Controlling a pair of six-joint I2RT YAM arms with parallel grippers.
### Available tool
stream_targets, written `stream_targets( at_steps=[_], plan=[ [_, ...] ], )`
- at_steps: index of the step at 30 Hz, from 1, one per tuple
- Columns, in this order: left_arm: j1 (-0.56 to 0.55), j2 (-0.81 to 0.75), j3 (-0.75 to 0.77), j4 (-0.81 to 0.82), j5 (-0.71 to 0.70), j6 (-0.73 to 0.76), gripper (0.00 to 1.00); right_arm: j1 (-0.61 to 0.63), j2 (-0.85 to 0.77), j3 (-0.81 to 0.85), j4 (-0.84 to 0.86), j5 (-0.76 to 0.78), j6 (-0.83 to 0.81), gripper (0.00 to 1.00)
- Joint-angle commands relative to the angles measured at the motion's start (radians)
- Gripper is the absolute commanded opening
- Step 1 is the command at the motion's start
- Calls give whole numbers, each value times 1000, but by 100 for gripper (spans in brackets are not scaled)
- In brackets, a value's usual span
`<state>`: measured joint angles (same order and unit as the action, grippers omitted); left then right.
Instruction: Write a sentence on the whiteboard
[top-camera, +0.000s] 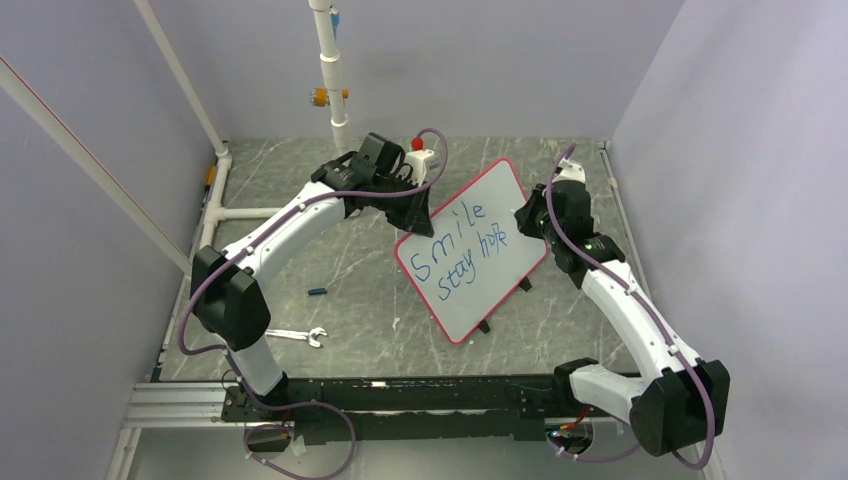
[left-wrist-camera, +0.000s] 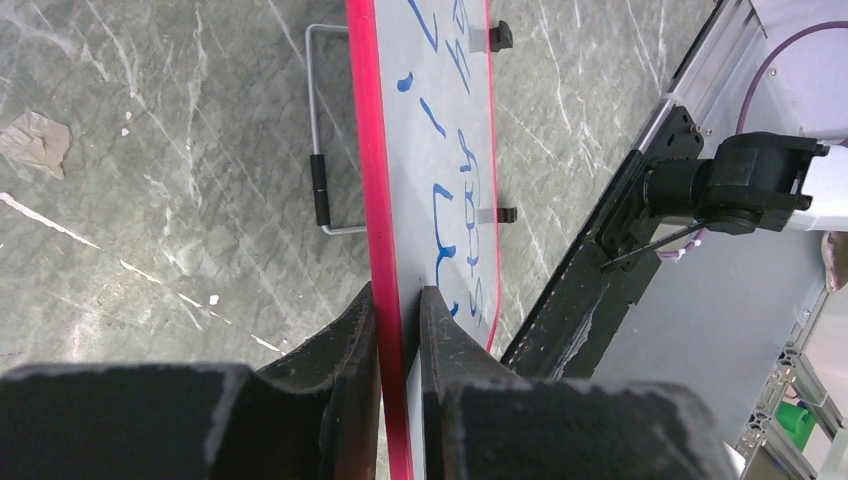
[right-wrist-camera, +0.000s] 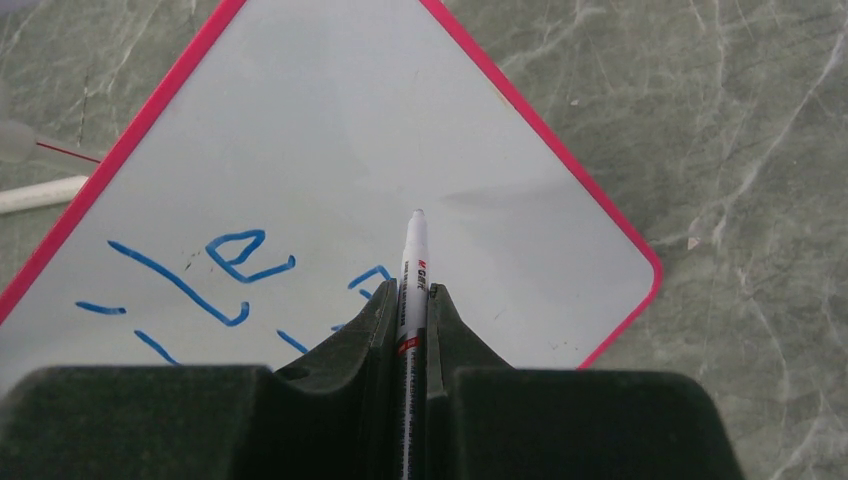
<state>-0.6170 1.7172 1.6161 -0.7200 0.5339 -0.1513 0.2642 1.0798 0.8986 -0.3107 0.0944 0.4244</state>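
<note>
The whiteboard (top-camera: 503, 192), white with a red rim, stands tilted in the middle of the table. On it the sentence (top-camera: 464, 250) runs in blue handwriting over two lines, reading "Smile" and "stay hope". My left gripper (top-camera: 417, 216) is shut on the board's upper-left edge; in the left wrist view its fingers (left-wrist-camera: 352, 330) pinch the red rim of the whiteboard (left-wrist-camera: 432, 150). My right gripper (top-camera: 527, 222) is shut on a white marker (right-wrist-camera: 415, 255), whose tip points at the whiteboard (right-wrist-camera: 400, 120) just right of the blue writing (right-wrist-camera: 240, 256). Whether the tip touches is unclear.
A silver wrench (top-camera: 297, 336) and a small blue cap (top-camera: 317, 292) lie on the grey marble table at the left. A white pipe frame (top-camera: 330, 70) rises at the back. A wire stand (left-wrist-camera: 318, 150) juts out behind the board. Walls close in on both sides.
</note>
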Motion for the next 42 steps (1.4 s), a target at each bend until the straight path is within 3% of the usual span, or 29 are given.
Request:
stream_targets(
  at_steps=[1, 23, 42],
  plan=[
    [-22, -25, -5, -4, -7, 67, 0, -6, 36, 69, 50, -12, -21, 0],
    [-22, -27, -5, -4, -6, 67, 0, -14, 82, 17, 50, -160, -60, 0],
    [-21, -30, -5, -6, -9, 66, 0, -14, 59, -63, 7, -125, -60, 0]
  ],
)
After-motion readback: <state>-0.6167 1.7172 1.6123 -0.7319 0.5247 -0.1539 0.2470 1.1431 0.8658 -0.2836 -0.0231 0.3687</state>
